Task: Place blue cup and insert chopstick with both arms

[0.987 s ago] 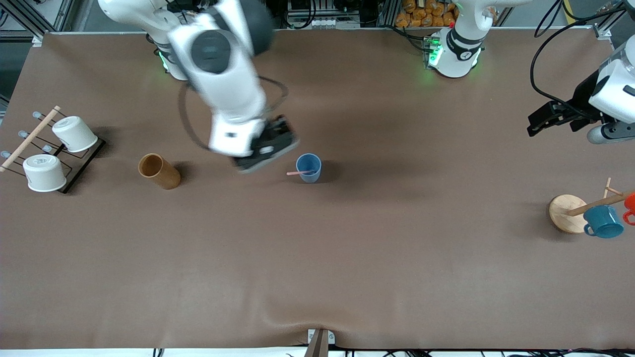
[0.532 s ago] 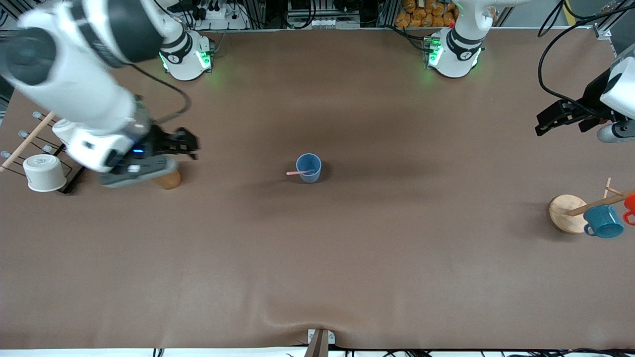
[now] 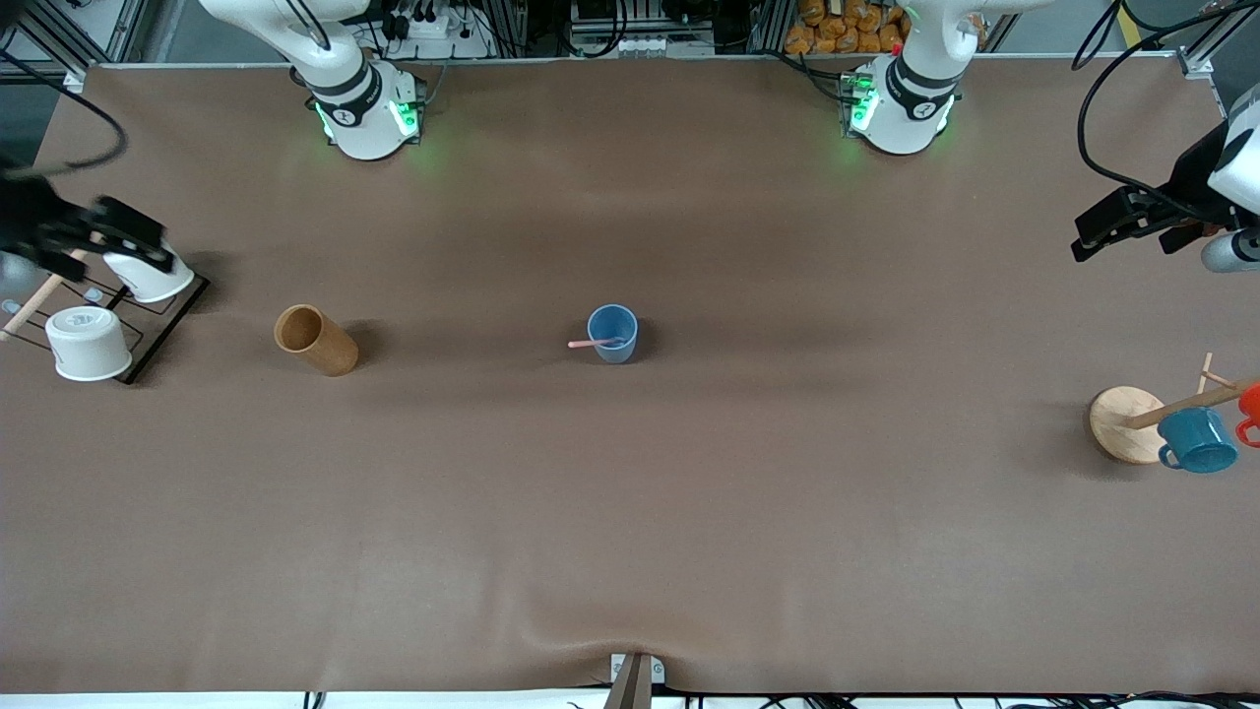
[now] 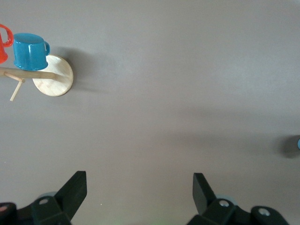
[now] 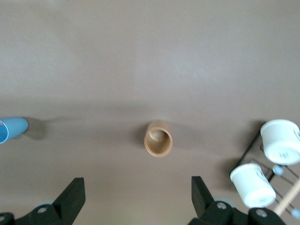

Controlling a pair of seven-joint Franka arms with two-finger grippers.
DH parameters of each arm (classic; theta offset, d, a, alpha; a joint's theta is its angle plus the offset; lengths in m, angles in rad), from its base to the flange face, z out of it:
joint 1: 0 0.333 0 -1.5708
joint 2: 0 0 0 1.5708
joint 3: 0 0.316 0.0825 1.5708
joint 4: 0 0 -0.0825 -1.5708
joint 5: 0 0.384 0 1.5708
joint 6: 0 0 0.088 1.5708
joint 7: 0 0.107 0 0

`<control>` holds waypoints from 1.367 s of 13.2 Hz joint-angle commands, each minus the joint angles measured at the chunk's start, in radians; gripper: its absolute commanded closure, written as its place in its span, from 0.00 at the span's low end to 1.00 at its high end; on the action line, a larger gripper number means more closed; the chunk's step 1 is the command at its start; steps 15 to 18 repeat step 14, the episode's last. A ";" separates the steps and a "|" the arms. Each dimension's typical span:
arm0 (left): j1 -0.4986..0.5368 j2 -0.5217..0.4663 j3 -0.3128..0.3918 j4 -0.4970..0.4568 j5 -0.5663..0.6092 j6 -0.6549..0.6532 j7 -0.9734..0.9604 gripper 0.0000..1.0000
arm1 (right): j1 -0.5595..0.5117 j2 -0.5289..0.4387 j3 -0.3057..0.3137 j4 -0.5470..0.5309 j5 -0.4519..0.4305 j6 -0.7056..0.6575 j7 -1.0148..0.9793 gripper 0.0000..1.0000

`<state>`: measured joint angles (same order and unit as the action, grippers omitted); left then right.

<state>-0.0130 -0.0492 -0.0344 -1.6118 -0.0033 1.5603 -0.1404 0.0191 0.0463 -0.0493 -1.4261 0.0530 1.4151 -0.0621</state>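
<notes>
Front view: blue cup (image 3: 612, 333) upright mid-table on brown mat (image 3: 630, 512), chopstick (image 3: 594, 343) in it; left wrist view: left gripper (image 4: 139, 192) spread empty over bare mat; right wrist view: right gripper (image 5: 137, 196) likewise spread, brown holder (image 5: 158, 138) below.

Cup (image 3: 612, 333) stands upright mid-tabletop (image 3: 630, 512), chopstick (image 3: 592, 344) in it, leaning out over the rim toward the right arm's end. Cylindrical holder (image 3: 315, 340) also toward that end, well apart from cup. Wire rack (image 3: 148, 315) with two inverted pots (image 3: 89, 343) at the tabletop edge there; right gripper (image 3: 118, 234) over it. Mug tree (image 3: 1132, 423) with hanging mug (image 3: 1196, 440) at left arm's end; left gripper (image 3: 1117, 225) over that end.
</notes>
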 commanded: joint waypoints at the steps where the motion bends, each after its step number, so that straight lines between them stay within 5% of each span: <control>1: 0.007 0.009 -0.002 0.039 -0.003 -0.038 0.015 0.00 | -0.031 -0.043 0.011 -0.017 -0.031 -0.047 0.021 0.00; 18: 0.002 0.003 -0.010 0.061 0.016 -0.112 0.015 0.00 | -0.021 -0.063 0.028 -0.020 -0.064 -0.074 0.096 0.00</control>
